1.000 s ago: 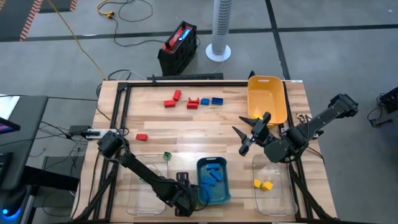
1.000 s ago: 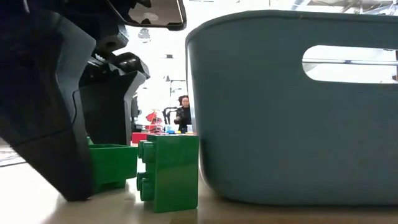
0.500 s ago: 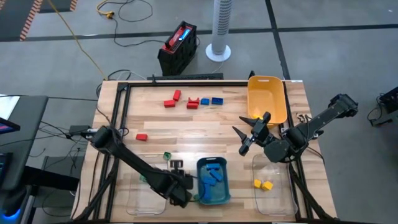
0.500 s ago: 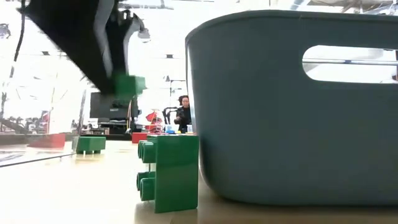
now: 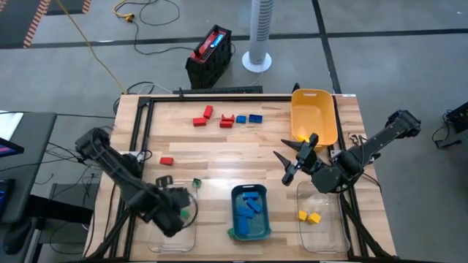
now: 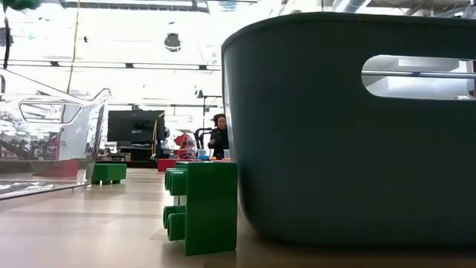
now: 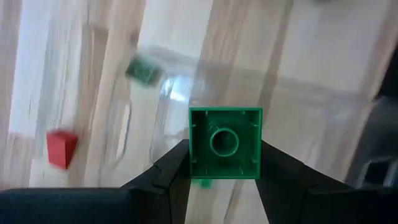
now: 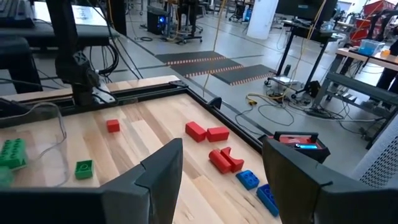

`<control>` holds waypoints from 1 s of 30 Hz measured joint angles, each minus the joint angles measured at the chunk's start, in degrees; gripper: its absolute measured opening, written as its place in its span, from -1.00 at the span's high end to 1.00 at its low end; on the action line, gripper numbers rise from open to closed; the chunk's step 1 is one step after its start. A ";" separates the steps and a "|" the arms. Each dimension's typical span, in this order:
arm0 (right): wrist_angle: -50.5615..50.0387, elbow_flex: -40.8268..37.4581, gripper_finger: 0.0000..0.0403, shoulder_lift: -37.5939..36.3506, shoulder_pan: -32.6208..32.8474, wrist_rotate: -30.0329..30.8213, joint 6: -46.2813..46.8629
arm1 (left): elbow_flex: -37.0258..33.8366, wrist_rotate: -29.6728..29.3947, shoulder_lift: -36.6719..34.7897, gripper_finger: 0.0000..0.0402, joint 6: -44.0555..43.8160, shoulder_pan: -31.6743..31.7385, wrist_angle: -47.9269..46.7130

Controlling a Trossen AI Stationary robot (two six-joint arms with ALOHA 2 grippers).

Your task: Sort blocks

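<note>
No writing or brand can be read anywhere, so I take the teal bin (image 5: pixel 251 212) at the near middle of the bench (image 5: pixel 241 150) as my landmark.

Far to the left of the teal bin, my left arm reaches in from the bench's left edge, elbow bent, and ends over the clear bin (image 5: pixel 170 219) that sits left of the teal one. My left pincer (image 5: pixel 183 208) hangs above that clear bin, its two fingers closed on a green block (image 7: pixel 225 143) held with its hollow underside toward my wrist camera. Below it the clear bin's rim shows on the wood. A second green block (image 5: pixel 196 183) lies on the bench between the clear bin and the teal bin, a little farther back, and a lone red block (image 5: pixel 166 161) lies farther back and left of that.

The teal bin itself holds several blue blocks (image 5: pixel 251 207). Well behind it, near the far edge, sits a row of red blocks (image 5: pixel 204 117) and blue blocks (image 5: pixel 248 118).

Right of the teal bin, my right pincer (image 5: pixel 292 159) hovers above bare wood with its fingers spread wide and nothing between them, the arm slanting in from the right edge. Behind it stands the yellow bin (image 5: pixel 314 117); whether it holds anything I cannot tell. Nearer than the pincer, a second clear bin (image 5: pixel 322 219) holds two yellow blocks (image 5: pixel 310 216).
</note>
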 joint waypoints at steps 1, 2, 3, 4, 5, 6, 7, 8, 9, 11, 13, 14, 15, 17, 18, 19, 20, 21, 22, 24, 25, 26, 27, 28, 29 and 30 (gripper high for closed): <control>0.05 0.00 -0.14 0.00 0.00 0.00 0.11 | -1.32 0.04 0.06 0.27 -1.13 -0.85 0.00; 0.12 0.00 -0.14 0.00 0.00 0.00 0.13 | -2.72 -0.13 0.17 0.26 -2.19 -1.75 0.09; 0.19 0.00 -0.14 0.00 0.00 0.00 0.13 | -4.25 -0.35 0.28 0.25 -2.97 -2.59 0.48; 0.31 0.00 -0.14 0.00 -0.01 0.00 0.14 | -5.89 -0.38 0.33 0.24 -3.31 -3.08 1.19; 0.57 0.00 -0.14 0.00 -0.04 0.00 0.14 | -7.85 -0.38 0.33 0.23 -3.36 -3.33 2.21; 0.81 0.00 -0.14 0.00 -0.02 0.00 0.15 | -9.77 -0.31 0.37 0.22 -3.41 -3.47 3.23; 0.99 0.00 -0.14 0.00 -0.02 0.00 0.14 | -11.61 -0.11 0.41 0.20 -3.66 -3.36 3.82; 1.05 0.00 -0.14 0.00 -0.02 0.00 0.16 | -13.12 -0.18 0.48 0.19 -4.12 -3.08 3.85; 1.07 0.00 -0.14 0.00 -0.02 0.00 0.16 | -14.54 -0.19 0.44 0.18 -4.50 -2.67 3.78; 1.11 0.00 -0.14 0.00 0.16 0.01 0.16 | -16.96 -0.01 0.37 0.17 -4.89 -1.97 3.97; 1.13 0.00 -0.14 0.00 0.26 0.02 0.16 | -18.58 1.02 0.39 0.16 -5.08 -1.22 4.04; 1.11 0.00 -0.14 0.00 0.26 0.00 0.16 | -18.84 1.15 0.39 0.16 -5.20 -0.88 3.81; 1.07 0.00 -0.14 0.00 0.26 0.00 0.16 | -18.90 1.14 0.37 0.16 -5.19 -0.53 3.80; 0.91 0.00 -0.14 0.00 0.26 0.01 0.16 | -18.90 1.10 0.33 0.16 -4.67 0.18 4.23; 0.86 0.00 -0.14 0.00 0.25 0.02 0.16 | -18.90 1.10 0.36 0.16 -4.58 0.51 4.59; 0.83 0.00 -0.14 0.00 0.26 0.02 0.16 | -18.88 1.00 0.37 0.16 -4.52 0.64 4.75; 0.82 0.00 -0.14 0.00 0.26 0.02 0.16 | -18.88 0.90 0.37 0.16 -4.44 0.69 4.63; 0.74 0.00 -0.14 0.00 0.26 0.02 0.16 | -18.88 0.86 0.37 0.16 -4.20 0.76 4.60; 0.70 0.00 -0.14 0.00 0.22 0.02 0.16 | -18.88 0.72 0.37 0.16 -3.87 0.94 4.58; 0.75 -0.02 -0.14 0.00 0.22 0.02 0.16 | -18.86 -0.40 0.37 0.16 -3.71 1.35 4.60; 0.85 -0.02 -0.14 0.00 0.24 0.02 0.16 | -18.86 -1.58 0.35 0.16 -3.80 1.51 4.60; 0.95 -0.02 -0.14 0.00 0.22 0.02 0.21 | -18.86 -2.36 0.35 0.16 -3.88 1.60 4.64; 0.98 -0.02 -0.14 0.00 0.24 0.02 0.41 | -18.84 -3.12 0.35 0.16 -3.62 1.60 4.65; 0.96 -0.02 -0.14 0.00 0.24 0.02 0.70 | -18.84 -3.13 0.35 0.16 -2.74 1.56 4.76; 0.96 -0.02 -0.14 0.00 0.24 0.02 0.91 | -18.66 -2.96 0.35 0.16 -1.77 1.53 4.72; 0.94 -0.02 -0.14 0.00 0.26 0.01 1.15 | -18.24 -2.96 0.35 0.16 -0.87 1.46 4.39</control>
